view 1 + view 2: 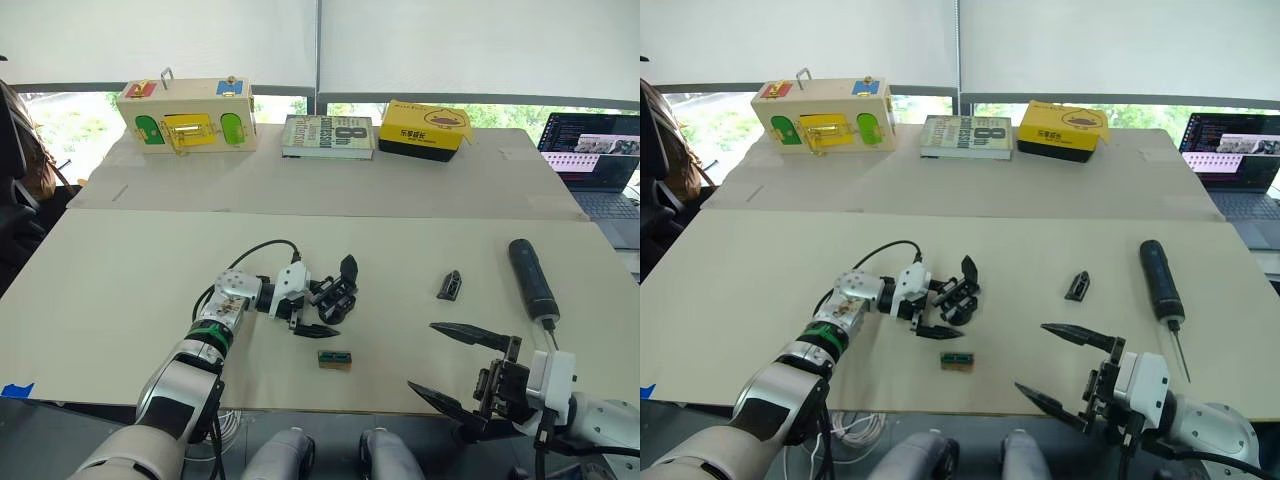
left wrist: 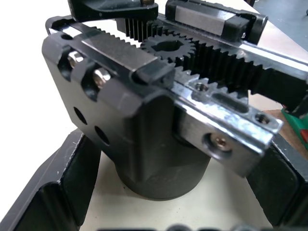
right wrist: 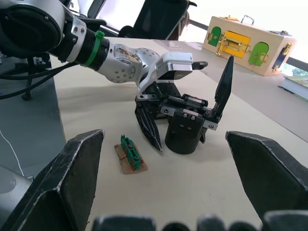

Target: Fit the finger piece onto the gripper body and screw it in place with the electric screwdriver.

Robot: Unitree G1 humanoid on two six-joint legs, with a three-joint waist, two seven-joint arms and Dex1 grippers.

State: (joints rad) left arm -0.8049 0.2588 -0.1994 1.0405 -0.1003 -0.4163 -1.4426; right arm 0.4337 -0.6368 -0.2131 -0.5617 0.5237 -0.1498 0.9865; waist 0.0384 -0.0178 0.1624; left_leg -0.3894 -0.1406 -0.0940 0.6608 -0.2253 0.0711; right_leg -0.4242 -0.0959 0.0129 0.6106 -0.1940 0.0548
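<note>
Nearest the front edge of the pale table (image 1: 120, 300), the right gripper (image 1: 452, 365) hovers with its two black fingers spread wide and nothing between them. Just beyond it, a small green-topped tan block (image 1: 334, 359) lies flat on the tabletop. A little further in, the left gripper (image 1: 333, 300) reaches across with its fingers open on either side of the gripper body (image 3: 185, 126), which stands upright on its rounded base; from the left wrist view its toothed racks and central gear show on top, and I can't tell whether the fingers actually touch it. To the right, well apart from that, the finger piece (image 1: 450, 285) lies alone on the table, and near it the electric screwdriver (image 1: 532, 280) lies with its metal bit pointing toward the front edge. At the far side sit a wooden latch box (image 1: 187, 115), a book (image 1: 328, 136), a yellow-and-black box (image 1: 424, 129) and an open laptop (image 1: 596, 160).
</note>
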